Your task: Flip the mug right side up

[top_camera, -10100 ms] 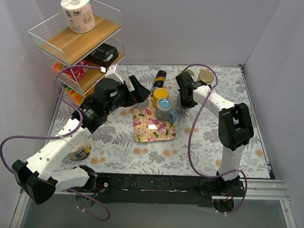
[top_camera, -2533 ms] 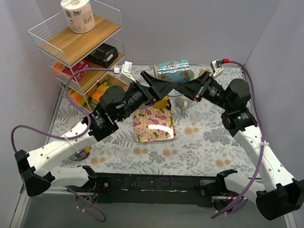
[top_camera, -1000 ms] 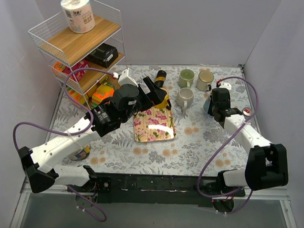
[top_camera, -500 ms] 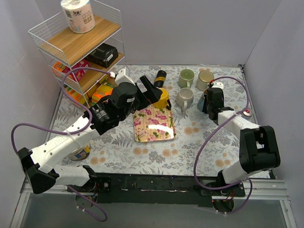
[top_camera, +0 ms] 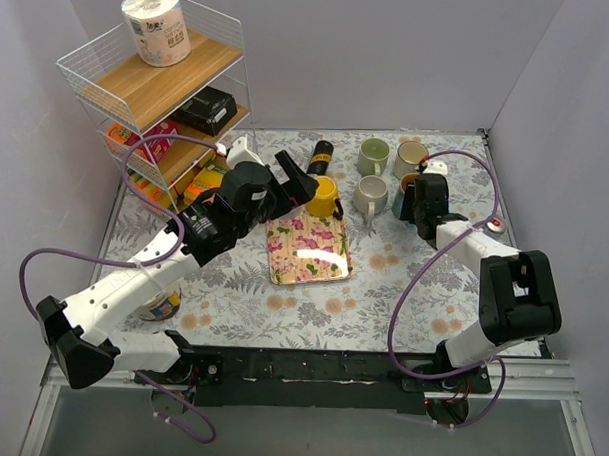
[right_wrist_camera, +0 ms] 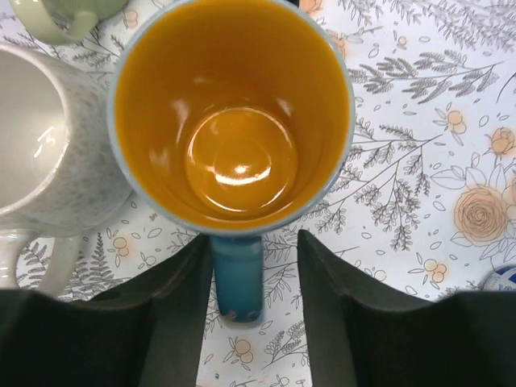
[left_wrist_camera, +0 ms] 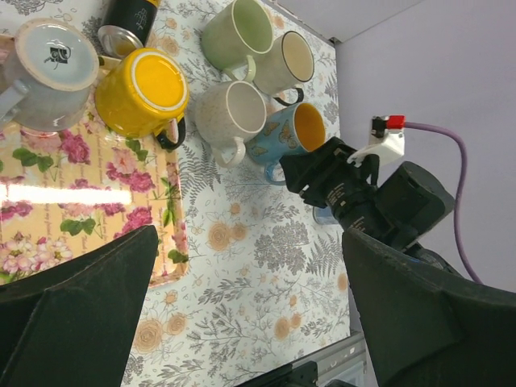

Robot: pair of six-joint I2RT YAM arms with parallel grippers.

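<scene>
The blue mug with an orange inside stands upright on the floral cloth, mouth up. It touches a white speckled mug. My right gripper is open, its fingers either side of the blue handle; the left one is close against it and the right one stands apart. In the left wrist view the blue mug stands just past my right gripper. In the top view it is mostly hidden under my right gripper. My left gripper is open and empty above the yellow mug.
A floral tray carries an upside-down yellow mug and an upside-down grey mug. A green mug, a cream mug and a black can lie behind. A wire shelf stands at the back left.
The blue mug, held high between both grippers 2.5 s ago, now stands on the cloth. In the last second my right gripper shifted left with it, up against the white mug. My left arm drew back slightly.
</scene>
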